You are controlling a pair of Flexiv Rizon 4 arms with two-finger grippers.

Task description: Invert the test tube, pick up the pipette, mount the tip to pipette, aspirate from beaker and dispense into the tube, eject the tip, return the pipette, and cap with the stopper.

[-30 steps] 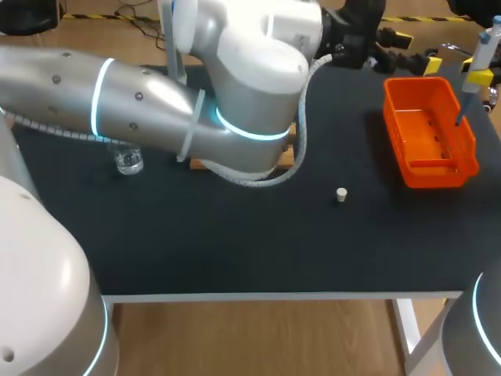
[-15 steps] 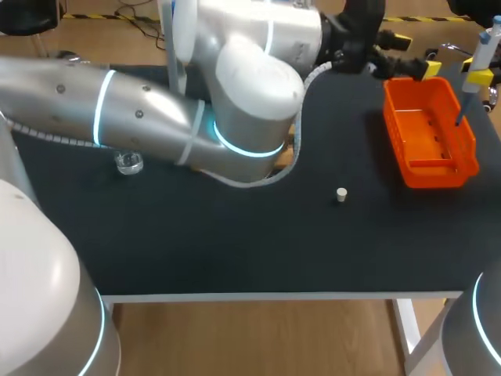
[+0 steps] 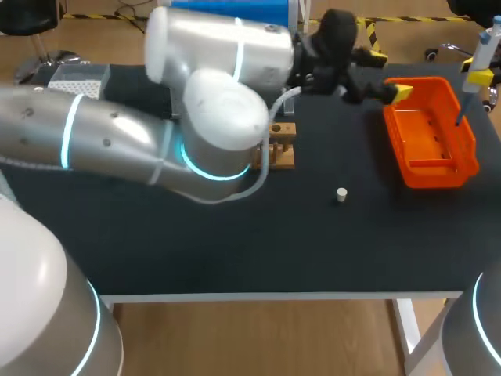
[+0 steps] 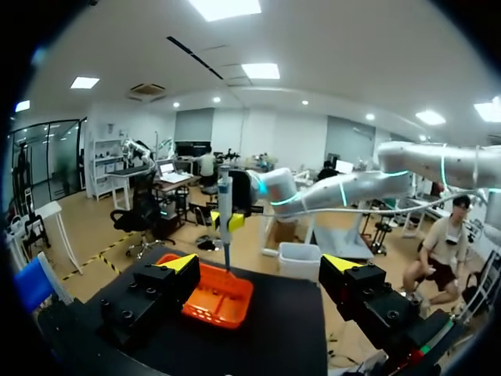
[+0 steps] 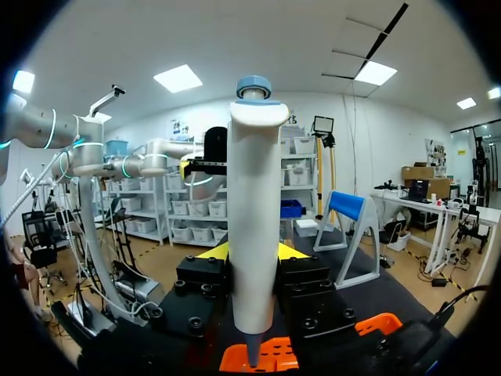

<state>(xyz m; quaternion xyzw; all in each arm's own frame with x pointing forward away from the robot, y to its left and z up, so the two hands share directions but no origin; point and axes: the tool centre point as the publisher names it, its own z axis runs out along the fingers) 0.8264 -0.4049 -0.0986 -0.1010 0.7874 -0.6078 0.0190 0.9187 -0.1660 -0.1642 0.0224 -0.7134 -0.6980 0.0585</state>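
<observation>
White blue-capped pipette [image 3: 479,59] is being gripped by the right gripper [image 5: 252,254], upper right, over the orange plastic tray [image 3: 429,174]. Left gripper [image 4: 261,266] is gaping wide.

The left arm [image 3: 156,149] stretches in from the left across the black table [image 3: 235,251], its gripper [image 3: 380,74] just beside the far left corner of an orange bin [image 3: 434,174]. A pipette [image 3: 476,74] hangs tip-down over the bin's right side. A small white stopper [image 3: 341,194] stands alone near the middle, and a wooden rack [image 3: 283,147] peeks from behind the arm.

Lab: pipette [image 3: 482,48], robot arm [image 3: 117,149]
</observation>
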